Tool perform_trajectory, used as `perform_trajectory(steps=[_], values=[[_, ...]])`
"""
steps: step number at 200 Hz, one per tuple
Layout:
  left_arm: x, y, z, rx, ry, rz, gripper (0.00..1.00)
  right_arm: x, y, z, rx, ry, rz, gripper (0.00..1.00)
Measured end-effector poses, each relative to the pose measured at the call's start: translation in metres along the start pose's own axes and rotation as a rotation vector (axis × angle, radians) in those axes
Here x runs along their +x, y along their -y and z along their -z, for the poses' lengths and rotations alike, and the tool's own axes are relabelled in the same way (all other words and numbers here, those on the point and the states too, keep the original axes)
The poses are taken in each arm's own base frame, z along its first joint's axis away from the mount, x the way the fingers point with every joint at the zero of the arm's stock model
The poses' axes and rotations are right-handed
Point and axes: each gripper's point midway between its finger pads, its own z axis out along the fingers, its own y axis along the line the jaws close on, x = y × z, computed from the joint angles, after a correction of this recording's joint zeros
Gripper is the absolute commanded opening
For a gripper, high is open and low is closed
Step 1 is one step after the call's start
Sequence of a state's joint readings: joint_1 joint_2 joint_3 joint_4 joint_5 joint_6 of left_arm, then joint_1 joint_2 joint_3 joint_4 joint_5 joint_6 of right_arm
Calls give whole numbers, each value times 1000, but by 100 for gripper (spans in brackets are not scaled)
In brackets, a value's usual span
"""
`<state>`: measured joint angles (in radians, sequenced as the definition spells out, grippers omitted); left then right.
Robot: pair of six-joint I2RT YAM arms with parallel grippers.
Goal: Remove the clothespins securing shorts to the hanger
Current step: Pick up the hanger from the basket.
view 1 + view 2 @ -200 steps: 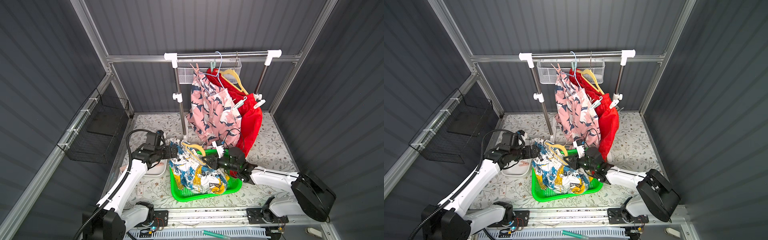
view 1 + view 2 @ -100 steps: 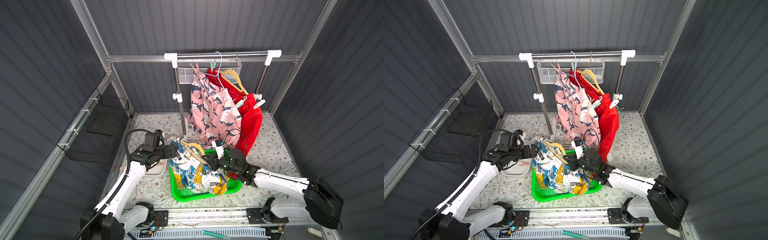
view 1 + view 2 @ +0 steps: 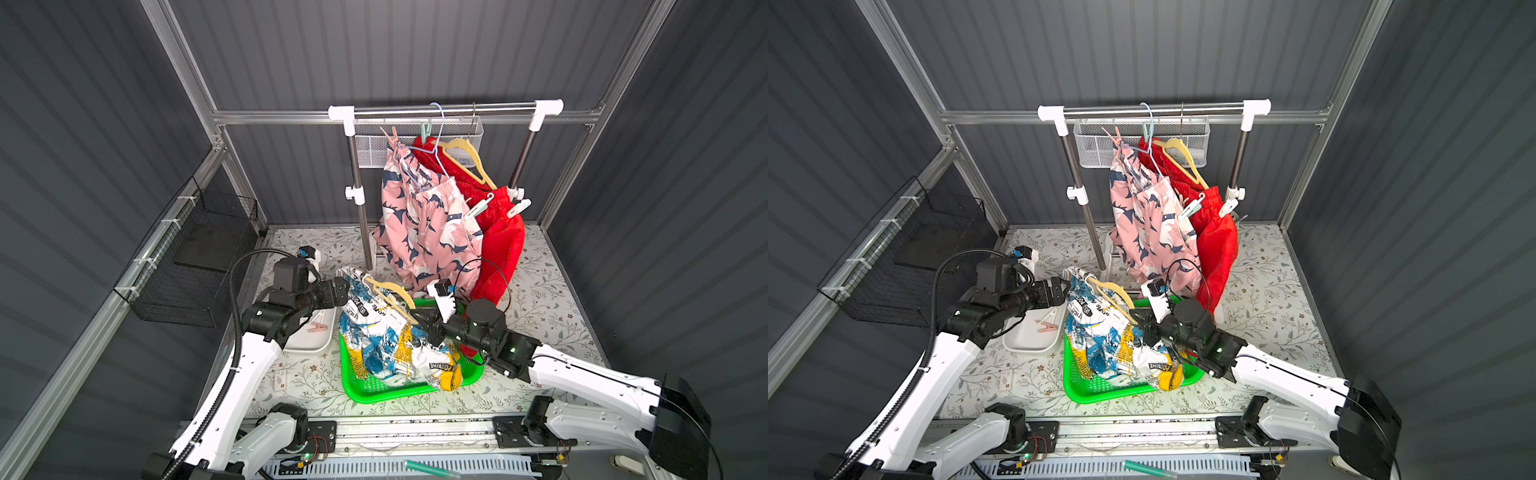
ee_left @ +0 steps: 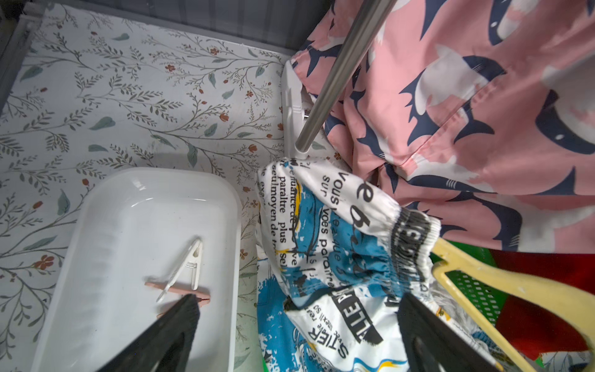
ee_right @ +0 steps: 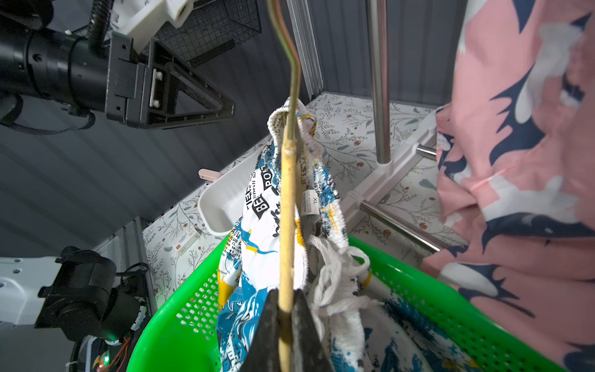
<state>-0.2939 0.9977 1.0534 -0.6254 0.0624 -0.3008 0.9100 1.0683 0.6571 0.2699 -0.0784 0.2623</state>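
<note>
White shorts with blue-yellow print [image 3: 386, 340] hang on a yellow hanger [image 3: 388, 291] over the green basket [image 3: 386, 395]. My right gripper [image 5: 286, 294] is shut on the hanger's arm [image 5: 287, 206]; in a top view it [image 3: 424, 322] sits at the bundle's right. My left gripper [image 3: 343, 286] stands open beside the shorts' raised waistband [image 4: 338, 232], with nothing between its fingers. A white clothespin [image 4: 186, 261] and a pink one [image 4: 174, 288] lie in the white tray [image 4: 96, 257]. Pink shorts [image 3: 419, 224] and red shorts [image 3: 500, 232] hang on the rail, pegged by a mint clothespin [image 3: 478, 206] and a white one [image 3: 517, 208].
The rack's steel pole [image 3: 361, 216] stands just behind the held shorts, its white foot [image 4: 293, 106] on the floral mat. A black wire basket [image 3: 195, 266] hangs on the left wall. A white mesh basket [image 3: 374, 145] hangs under the rail.
My right gripper's jaws have closed onto the yellow hanger, and that arm has shifted a little. The left arm has risen a little way, still open.
</note>
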Motion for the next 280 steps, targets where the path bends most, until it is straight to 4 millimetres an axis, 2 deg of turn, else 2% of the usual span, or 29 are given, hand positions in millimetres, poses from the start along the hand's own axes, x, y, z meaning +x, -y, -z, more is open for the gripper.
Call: perform_trajectory(steps=[28, 56, 104, 163, 225, 255, 280], values=[[-5, 9, 8, 46, 16, -32, 94, -14, -9, 10, -1, 9, 76, 0], [-4, 18, 9, 90, 10, -59, 92, -18, -13, 18, 8, -4, 147, 0], [-13, 36, 13, 152, 34, -118, 88, -4, -8, 20, 44, -68, 231, 0], [-5, 55, 12, 170, 24, -215, 83, 2, -3, 14, 73, -111, 258, 0], [16, 78, -15, 109, -27, -329, 77, 5, -1, 11, 80, -128, 258, 0], [22, 76, -28, 43, -43, -365, 71, 6, 0, 12, 88, -133, 258, 0], [18, 68, -30, -12, -30, -368, 67, 6, 1, 12, 91, -132, 255, 0]])
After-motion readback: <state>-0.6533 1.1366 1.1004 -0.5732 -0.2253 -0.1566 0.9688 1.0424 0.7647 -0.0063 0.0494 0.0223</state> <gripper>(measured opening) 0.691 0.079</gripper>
